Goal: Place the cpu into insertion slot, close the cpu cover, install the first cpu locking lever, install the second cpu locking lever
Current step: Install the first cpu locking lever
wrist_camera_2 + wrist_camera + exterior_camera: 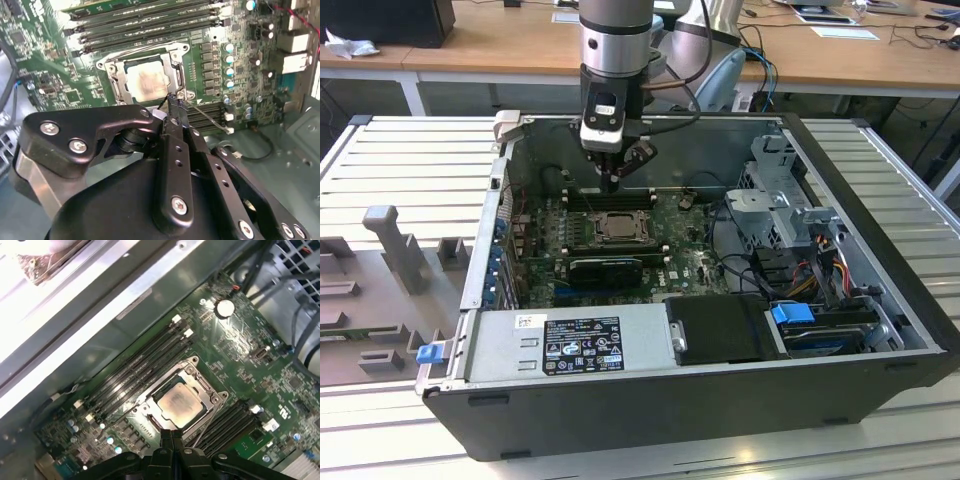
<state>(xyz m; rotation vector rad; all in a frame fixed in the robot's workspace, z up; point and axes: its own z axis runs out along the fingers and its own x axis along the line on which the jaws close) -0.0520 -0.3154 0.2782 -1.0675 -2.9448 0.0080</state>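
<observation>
With fingers pressed together, the gripper [174,104] sits just beside the thin, likely springy locking lever [210,117], best hooked near its end, near the light, fragile cpu [146,81] seated under the shut cpu cover [116,84].

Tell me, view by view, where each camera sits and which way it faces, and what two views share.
Exterior view: off the arm, above the open computer case, looking down into it; the arm and gripper hang over the motherboard.
First wrist view: on the wrist, looking past the fingers onto the cpu.
Second wrist view: on the wrist, from another side, looking over the gripper's black body onto the cpu cover.
Shared: both wrist views show the cpu, its cover and the memory slots.
</observation>
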